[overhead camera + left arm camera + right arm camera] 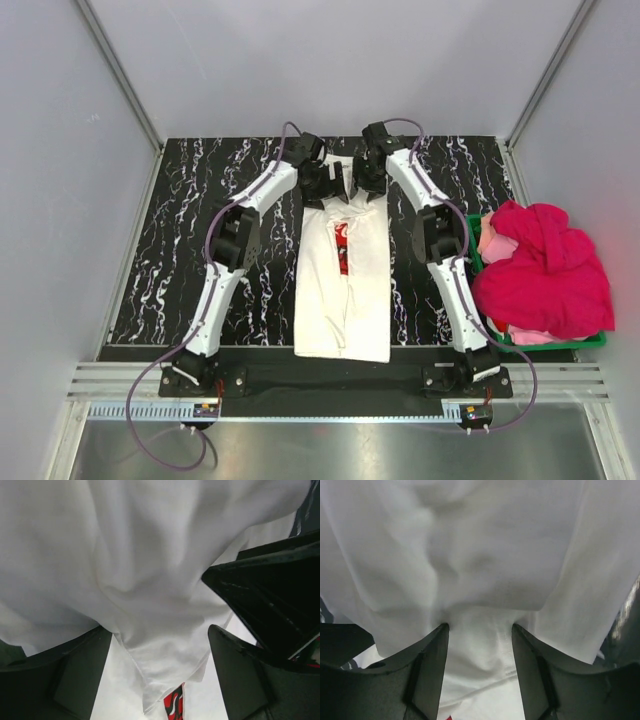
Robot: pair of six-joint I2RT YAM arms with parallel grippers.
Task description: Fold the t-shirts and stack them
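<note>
My left claw (322,180) and right claw (372,175) are both open at the white red-printed cotton t-shirt (345,300) lying left of the green plastic basket (555,343); an uneven pull could slip it, skewing the fold

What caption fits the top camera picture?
Left gripper and right gripper meet at the white t-shirt's far end; pink shirts heap in the green basket.
</note>
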